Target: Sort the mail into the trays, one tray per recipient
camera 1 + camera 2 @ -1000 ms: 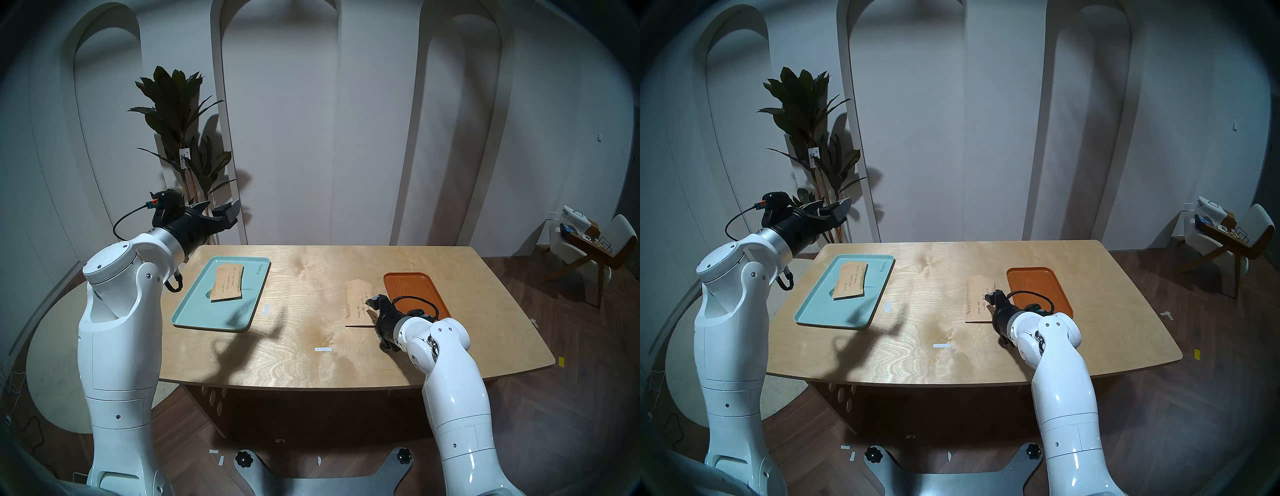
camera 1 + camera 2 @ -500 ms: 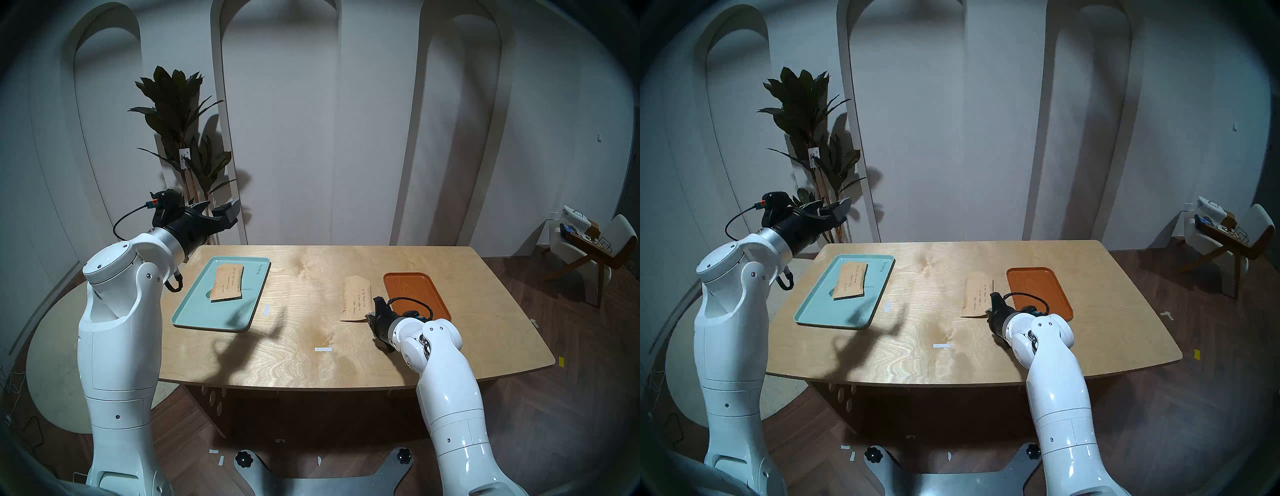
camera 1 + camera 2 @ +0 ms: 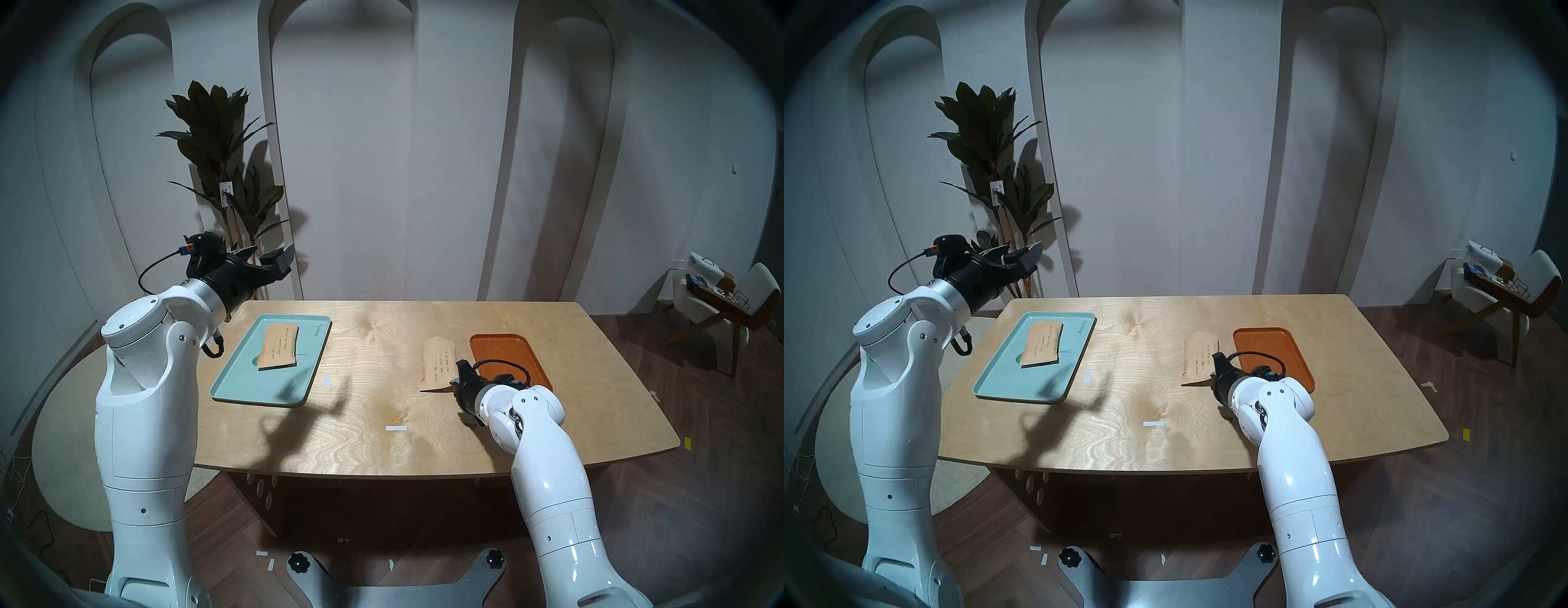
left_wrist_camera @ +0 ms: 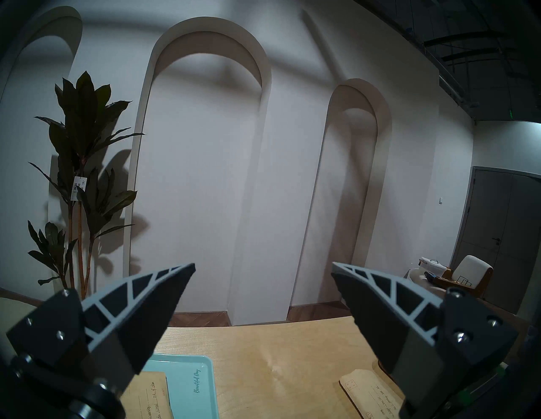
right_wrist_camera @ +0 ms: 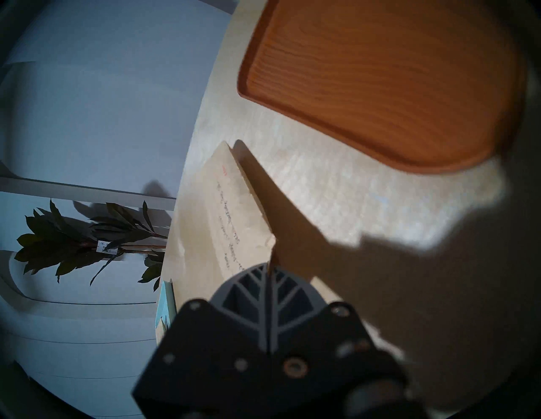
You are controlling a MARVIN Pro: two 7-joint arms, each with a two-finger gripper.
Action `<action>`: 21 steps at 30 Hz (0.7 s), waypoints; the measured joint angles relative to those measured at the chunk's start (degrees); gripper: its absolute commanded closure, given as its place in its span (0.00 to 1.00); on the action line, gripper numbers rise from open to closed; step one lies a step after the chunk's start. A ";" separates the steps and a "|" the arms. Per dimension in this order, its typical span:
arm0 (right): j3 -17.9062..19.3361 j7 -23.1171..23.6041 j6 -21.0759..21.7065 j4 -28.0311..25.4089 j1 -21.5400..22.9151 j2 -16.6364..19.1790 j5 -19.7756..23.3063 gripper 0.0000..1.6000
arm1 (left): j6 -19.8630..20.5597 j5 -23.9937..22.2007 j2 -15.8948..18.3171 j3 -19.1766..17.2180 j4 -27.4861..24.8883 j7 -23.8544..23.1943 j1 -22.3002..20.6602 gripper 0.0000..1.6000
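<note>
Two envelopes: one lies in a tray, the other is pinched by a gripper.
Left gripper (image 3: 278,261): it is up in the air on the left, short of the table's back edge. Its fingers (image 4: 152,307) are wide apart and hold nothing.
Green tray (image 3: 237,382): it sits near the left edge of the tabletop, toward the back.
First envelope (image 3: 279,347): it lies flat inside the green tray, in the back half. It has handwriting on it and a red strip at its near end.
Tape strips: one small white strip (image 3: 326,379) lies just right of the green tray. Another one (image 3: 396,428) lies near the middle, closer to the front edge.
Second envelope (image 3: 437,365): it is on the right half of the tabletop, just left of the orange tray. Its near end is lifted off the wood. Its far end looks like it is down on the wood.
Right gripper (image 5: 270,270): its fingers are squeezed together on the near edge of the second envelope.
Orange tray (image 3: 515,348): it sits near the right edge of the tabletop. Nothing is in the part that shows.
</note>
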 measured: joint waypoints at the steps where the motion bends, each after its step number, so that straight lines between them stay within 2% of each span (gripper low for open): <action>1: -0.03 0.00 -0.05 -0.50 0.41 0.21 -0.25 1.00 | 0.00 -0.03 0.02 0.00 0.00 0.01 0.00 0.00; 11: -0.43 -0.47 -0.14 -7.19 3.61 2.16 -2.51 1.00 | 0.00 -0.27 0.19 0.06 0.01 0.10 0.00 0.00; 21: 1.42 -4.12 0.35 -12.08 5.03 4.09 -3.75 1.00 | -0.02 -0.42 0.32 0.16 0.01 0.28 0.01 0.00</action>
